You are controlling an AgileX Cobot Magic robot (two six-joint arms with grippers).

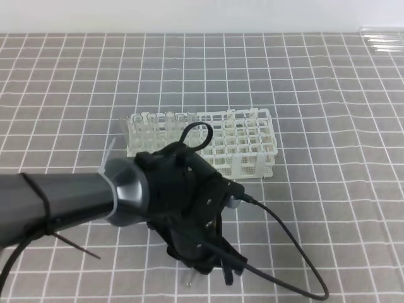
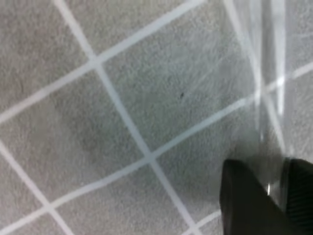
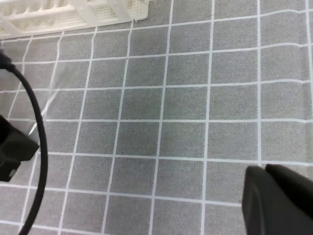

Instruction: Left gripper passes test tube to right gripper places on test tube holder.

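Observation:
My left gripper [image 1: 205, 265], a black head on a dark-grey arm, reaches down to the checked mat in front of the test tube holder [image 1: 202, 142]. In the left wrist view the clear test tube [image 2: 266, 98] lies on the mat and runs down between the two black fingers [image 2: 244, 205], which press against its sides; the left gripper [image 2: 276, 196] is shut on it. A short glassy end of the test tube [image 1: 187, 279] pokes out below the head. My right gripper [image 3: 281, 198] shows at the lower right of its wrist view, jaws together and holding nothing, well apart from the white test tube holder [image 3: 73, 12].
Several spare glass tubes [image 1: 382, 41] lie at the far right back edge. A black cable [image 1: 284, 252] loops from the left gripper across the mat to the right. The left gripper's body [image 3: 14, 152] and its cable [image 3: 36, 147] fill the left of the right wrist view.

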